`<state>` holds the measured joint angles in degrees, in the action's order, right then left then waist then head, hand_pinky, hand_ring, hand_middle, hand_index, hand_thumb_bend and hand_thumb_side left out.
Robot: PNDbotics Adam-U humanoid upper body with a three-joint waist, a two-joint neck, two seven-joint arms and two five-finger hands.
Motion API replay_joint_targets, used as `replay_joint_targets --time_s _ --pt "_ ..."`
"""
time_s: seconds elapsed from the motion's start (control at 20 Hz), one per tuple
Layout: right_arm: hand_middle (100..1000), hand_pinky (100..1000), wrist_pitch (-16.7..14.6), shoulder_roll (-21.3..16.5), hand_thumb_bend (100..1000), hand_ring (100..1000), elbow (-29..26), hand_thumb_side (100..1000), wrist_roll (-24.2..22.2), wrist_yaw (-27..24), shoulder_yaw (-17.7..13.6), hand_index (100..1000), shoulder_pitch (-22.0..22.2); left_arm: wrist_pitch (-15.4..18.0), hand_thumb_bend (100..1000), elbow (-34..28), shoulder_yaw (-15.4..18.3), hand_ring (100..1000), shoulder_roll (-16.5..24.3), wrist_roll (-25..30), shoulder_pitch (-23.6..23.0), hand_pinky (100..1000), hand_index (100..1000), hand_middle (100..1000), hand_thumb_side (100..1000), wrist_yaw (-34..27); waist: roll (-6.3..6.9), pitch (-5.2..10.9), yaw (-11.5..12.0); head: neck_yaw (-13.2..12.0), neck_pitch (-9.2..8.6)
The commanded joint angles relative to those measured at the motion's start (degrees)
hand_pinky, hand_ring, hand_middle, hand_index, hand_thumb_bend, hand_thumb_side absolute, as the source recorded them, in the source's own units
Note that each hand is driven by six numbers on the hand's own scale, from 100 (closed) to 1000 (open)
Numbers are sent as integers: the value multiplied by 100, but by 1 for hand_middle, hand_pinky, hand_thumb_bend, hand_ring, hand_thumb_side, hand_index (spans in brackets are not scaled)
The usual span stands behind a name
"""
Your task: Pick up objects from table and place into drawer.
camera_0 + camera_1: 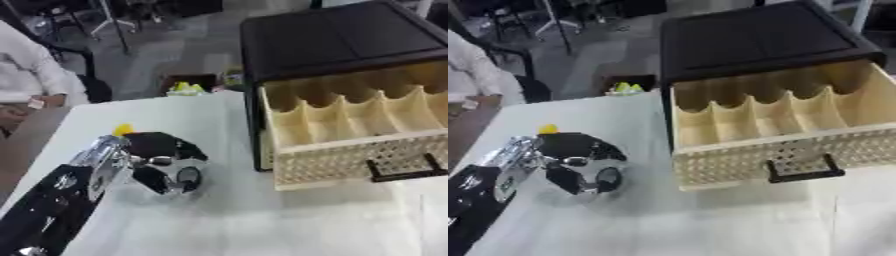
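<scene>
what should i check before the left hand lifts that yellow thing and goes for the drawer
1. Drawer open: ok, pulled out with its compartments showing.
2. Compartments free: ok, nothing shows inside them.
3. Left hand on the yellow thing: cannot tell, the hand covers all but a yellow tip.
4. Fingers closed round it: not yet, they are spread open.
5. Path to the drawer: not clear, a round black thing lies at the fingertips.
6. Right hand out of the way: ok, it shows in neither view.
</scene>
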<state>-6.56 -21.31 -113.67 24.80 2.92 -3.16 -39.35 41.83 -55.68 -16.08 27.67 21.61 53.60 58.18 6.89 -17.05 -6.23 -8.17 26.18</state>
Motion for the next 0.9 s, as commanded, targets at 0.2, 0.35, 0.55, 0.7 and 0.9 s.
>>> replay_joint_targets --time_s 0.2,0.35,0.55,0.7,0.9 --pt "449 272 9 -59 868 472 -92 987 19 -13 -25 632 -105 1013 238 -64 17 873 139 1003 70 741 1000 878 1000 79 -51 72 8 -6 -4" --pt "448 270 7 -63 866 471 -92 982 16 -13 -23 630 -112 1013 221 -54 62 866 150 915 71 733 1000 868 1000 139 -55 52 0 -13 -24" --pt "446 266 1 -69 868 470 -92 987 5 -20 -16 627 -127 1013 171 20 130 855 161 748 65 722 1000 853 1000 289 -64 27 3 -16 -47" --pt "445 265 -2 -69 868 469 -92 987 0 -21 -18 625 -135 1013 146 64 139 846 155 615 65 715 1000 843 1000 405 -68 10 -3 -24 -66" --pt "443 263 -6 -77 868 469 -92 987 -4 -19 -19 623 -147 1013 128 109 136 835 152 465 71 707 1000 834 1000 546 -76 -14 -12 -37 -77"
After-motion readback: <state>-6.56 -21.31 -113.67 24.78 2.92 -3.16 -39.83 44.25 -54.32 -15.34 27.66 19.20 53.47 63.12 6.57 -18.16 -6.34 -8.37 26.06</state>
